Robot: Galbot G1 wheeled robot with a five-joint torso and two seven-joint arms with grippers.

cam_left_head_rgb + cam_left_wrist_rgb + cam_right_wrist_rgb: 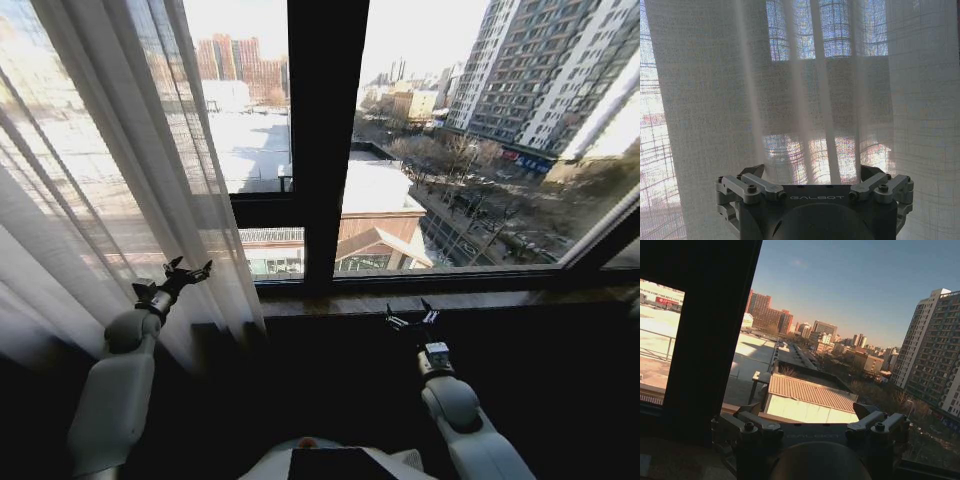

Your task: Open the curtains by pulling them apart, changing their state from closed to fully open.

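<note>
The sheer white curtain (110,180) hangs bunched over the left part of the window, its inner edge falling to about the sill. My left gripper (188,270) is open and raised right in front of its lower folds. In the left wrist view the pleated curtain (805,90) hangs just beyond the left gripper (812,175), with nothing clamped between the fingers. My right gripper (412,318) is open, low in front of the bare glass and apart from any fabric. Past the right gripper (807,412) in the right wrist view lie the city and the sky.
A dark vertical window frame bar (325,140) splits the glass in the middle. A wooden sill (480,298) runs along the bottom of the window, with a dark wall below it. The middle and right panes are uncovered.
</note>
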